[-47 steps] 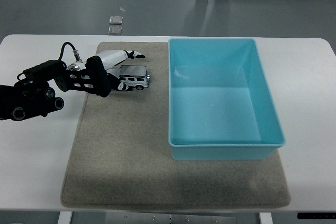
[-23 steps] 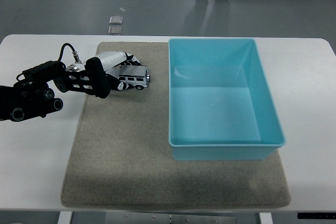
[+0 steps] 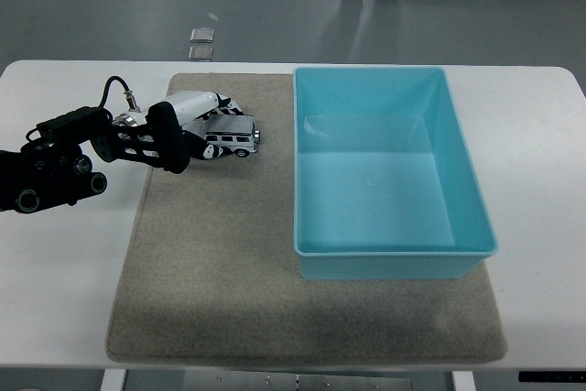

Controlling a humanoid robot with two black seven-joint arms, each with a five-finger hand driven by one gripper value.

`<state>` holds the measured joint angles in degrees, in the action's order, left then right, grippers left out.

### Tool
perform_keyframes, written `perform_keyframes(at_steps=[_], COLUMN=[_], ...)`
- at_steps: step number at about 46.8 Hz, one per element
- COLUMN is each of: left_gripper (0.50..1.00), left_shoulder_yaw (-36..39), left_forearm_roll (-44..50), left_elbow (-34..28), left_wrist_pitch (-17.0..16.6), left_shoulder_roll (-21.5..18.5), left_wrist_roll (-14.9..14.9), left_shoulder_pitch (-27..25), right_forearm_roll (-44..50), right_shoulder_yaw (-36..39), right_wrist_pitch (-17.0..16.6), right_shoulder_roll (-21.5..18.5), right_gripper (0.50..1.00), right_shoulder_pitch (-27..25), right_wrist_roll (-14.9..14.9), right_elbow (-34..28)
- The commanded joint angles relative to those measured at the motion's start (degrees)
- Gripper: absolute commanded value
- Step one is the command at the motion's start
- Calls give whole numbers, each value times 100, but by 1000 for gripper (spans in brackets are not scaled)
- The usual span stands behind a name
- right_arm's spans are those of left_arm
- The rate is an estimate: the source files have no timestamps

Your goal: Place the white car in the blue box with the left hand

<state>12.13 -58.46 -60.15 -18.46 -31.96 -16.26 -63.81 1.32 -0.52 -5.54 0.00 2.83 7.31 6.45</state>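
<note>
Nearest you, bare tan mat, nothing on it. At 10 o'clock the left hand has fingers curled over the white car, which sits on the mat left of the blue box. Car looks small, rigid, light, probably slick paint and free wheels; you do best pinching the 2 flanks mid-body. Box at 2 o'clock, open-topped.

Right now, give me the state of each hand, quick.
Left hand: fingers closed around the white car, which sits on the mat.
Right hand: not in view.
</note>
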Motion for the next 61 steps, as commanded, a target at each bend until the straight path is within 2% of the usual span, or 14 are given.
perform_keyframes(at_steps=[1,11,23,36,42,45,55,61], left_gripper=[500,500,500,500,500,500,500,500], left_shoulder_yaw=[0,-35,-123,-404,-413,-413,-404,-396], left_forearm_roll=[1,10,10,45,45,63,28,10], left_elbow=[3,39,12,-14,-41,-41,-67,-111], left_wrist_pitch=[26,18,97,553,677,685,747,747], left_shoulder_roll=[-12,-205,-635,-671,-539,-329,524,849], left_wrist_roll=[0,0,0,0,0,0,0,0], left_shoulder_pitch=[0,-79,-579,-1388,-1880,-1995,-2004,-1969], right_forearm_roll=[0,0,0,0,0,0,0,0], right_shoulder_yaw=[0,0,0,0,0,0,0,0], right_wrist_pitch=[0,0,0,0,0,0,0,0], right_shoulder_roll=[0,0,0,0,0,0,0,0], right_gripper=[938,936,936,936,936,936,936,936], right_shoulder_pitch=[7,-2,-2,-2,-2,-2,-2,-2], right_wrist_roll=[-1,7,7,-1,-1,-1,7,-1], right_elbow=[6,6,6,-3,-3,-3,-3,-3])
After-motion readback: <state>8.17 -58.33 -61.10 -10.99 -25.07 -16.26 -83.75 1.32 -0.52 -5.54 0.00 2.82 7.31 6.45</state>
